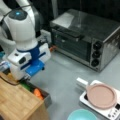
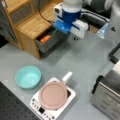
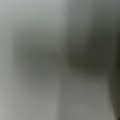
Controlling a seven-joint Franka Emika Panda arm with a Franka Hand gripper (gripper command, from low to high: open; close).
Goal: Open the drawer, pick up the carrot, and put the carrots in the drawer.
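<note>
The dark-grey drawer [image 1: 47,99] stands pulled out of the cabinet with the light wooden top [image 1: 17,100], seen in both front views. A small orange carrot [image 1: 37,93] lies inside it near the front wall; the carrot [image 2: 45,38] rests in the drawer [image 2: 49,44]. My gripper [image 1: 24,79] hangs low over the drawer's back part, its fingertips showing below the white and blue hand. In a front view the gripper [image 2: 56,30] sits just above the drawer's far end, apart from the carrot. The wrist view shows only a grey blur.
A green piece [image 1: 25,86] lies in the drawer under my hand. A silver toaster oven [image 1: 85,37] stands at the back. A pink pan [image 1: 101,95] sits on a white cooker [image 1: 110,112], and a teal bowl [image 2: 28,76] stands on the grey table.
</note>
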